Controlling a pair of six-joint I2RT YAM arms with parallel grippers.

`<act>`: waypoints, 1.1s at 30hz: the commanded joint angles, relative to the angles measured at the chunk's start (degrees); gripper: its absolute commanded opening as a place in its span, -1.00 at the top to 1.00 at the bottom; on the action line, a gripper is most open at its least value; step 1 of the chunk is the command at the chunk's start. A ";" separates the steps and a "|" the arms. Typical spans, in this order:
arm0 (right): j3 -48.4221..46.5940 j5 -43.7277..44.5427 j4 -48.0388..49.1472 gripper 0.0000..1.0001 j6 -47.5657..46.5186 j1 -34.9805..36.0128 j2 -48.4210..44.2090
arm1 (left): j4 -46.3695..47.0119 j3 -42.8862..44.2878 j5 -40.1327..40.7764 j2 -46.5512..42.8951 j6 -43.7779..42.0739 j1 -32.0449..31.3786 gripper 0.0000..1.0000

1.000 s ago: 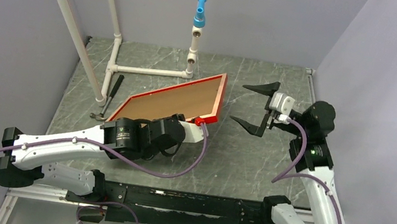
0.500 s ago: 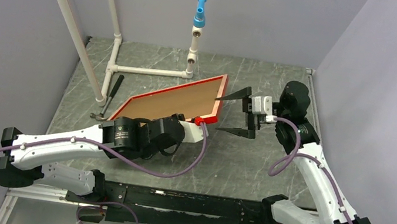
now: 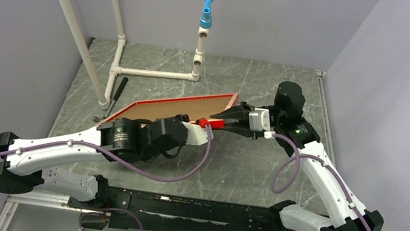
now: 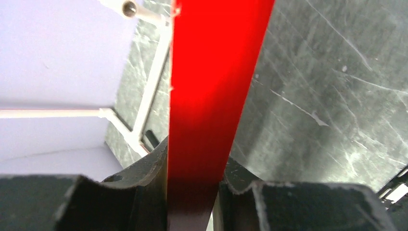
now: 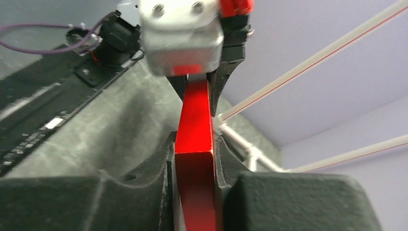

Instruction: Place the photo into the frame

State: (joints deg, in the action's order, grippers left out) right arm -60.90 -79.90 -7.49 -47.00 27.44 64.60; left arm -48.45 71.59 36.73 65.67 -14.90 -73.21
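Left gripper (image 4: 192,190), right gripper (image 5: 194,154) both clamped on red border of frame (image 4: 211,86) (held tilted). Best: move arms in step, avoid twisting thin border.

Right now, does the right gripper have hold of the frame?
Yes, in the right wrist view the red edge of the frame is pinched between the two fingers of the right gripper.

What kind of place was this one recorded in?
Most likely a lab test cell: a grey marbled tabletop boxed in by plain lilac walls, a white pipe rig at the back, and a left arm and right arm bolted at the near edge, both holding a red frame.
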 commanded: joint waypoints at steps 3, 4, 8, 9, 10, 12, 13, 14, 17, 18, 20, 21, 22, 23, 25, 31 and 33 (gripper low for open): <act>-2.81 2.81 -5.33 1.00 -1.16 0.46 -0.54 | 8.34 3.32 -4.21 -1.55 9.01 -0.22 1.00; -2.77 3.00 -5.32 1.00 -1.16 0.49 -0.59 | 8.36 3.49 -3.98 -1.51 9.01 -0.18 1.00; -2.91 3.70 -6.42 1.00 -1.67 0.44 -0.66 | 8.65 4.64 -2.83 -1.53 8.74 -0.18 0.49; -2.88 3.80 -6.89 1.00 -1.91 0.46 -0.67 | 8.84 5.20 -2.23 -1.59 8.74 -0.18 -0.08; -2.87 3.93 -7.12 1.00 -1.93 0.45 -0.75 | 9.15 5.71 -1.44 -1.57 8.84 -0.18 -0.42; -2.76 4.28 -7.60 1.00 -2.04 0.46 -1.06 | 9.89 7.14 0.11 -1.82 8.95 -0.18 -0.89; -2.62 4.42 -7.74 1.00 -1.96 0.48 -1.27 | 10.68 7.68 0.13 -2.08 8.48 -0.18 -0.98; -2.57 4.67 -7.92 1.00 -1.91 0.52 -1.49 | 11.28 8.37 -0.15 -2.35 7.97 -0.18 -0.99; -2.33 4.99 -8.30 1.00 -1.33 0.46 -1.85 | 13.15 10.70 -1.96 -3.18 6.39 -0.18 -0.99; -2.25 5.00 -8.22 1.00 -0.84 0.46 -1.97 | 13.54 11.54 -2.72 -3.44 5.99 -0.16 -0.99; -2.11 4.66 -6.99 1.00 2.62 0.51 -1.83 | 14.50 13.23 -4.39 -4.05 5.49 -0.18 -0.99; -2.09 4.13 -6.41 1.00 4.29 0.50 -1.67 | 15.22 13.91 -5.22 -4.45 5.61 -0.18 -0.99; -2.18 3.79 -5.91 1.00 5.97 0.50 -1.56 | 15.51 14.10 -5.71 -4.88 5.72 -0.18 -0.99; -2.19 3.52 -5.31 1.00 7.99 0.51 -1.36 | 16.14 14.34 -6.11 -5.34 5.96 -0.13 -0.99; -2.20 2.59 -3.42 1.00 12.60 0.48 -1.31 | 17.04 14.08 -6.64 -6.25 6.37 -0.18 -0.99; -0.90 2.10 0.98 1.00 23.04 0.46 -2.88 | 17.44 12.13 -5.19 -7.94 8.33 -0.18 -0.99; -0.04 2.91 2.48 1.00 26.37 0.32 -4.06 | 17.25 11.58 -4.88 -8.37 9.13 -0.18 -0.99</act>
State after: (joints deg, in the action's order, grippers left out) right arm -62.15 -72.36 -5.39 -34.89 27.42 63.02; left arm -33.23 83.74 31.70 58.17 -8.08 -73.36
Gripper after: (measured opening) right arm 0.275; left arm 0.994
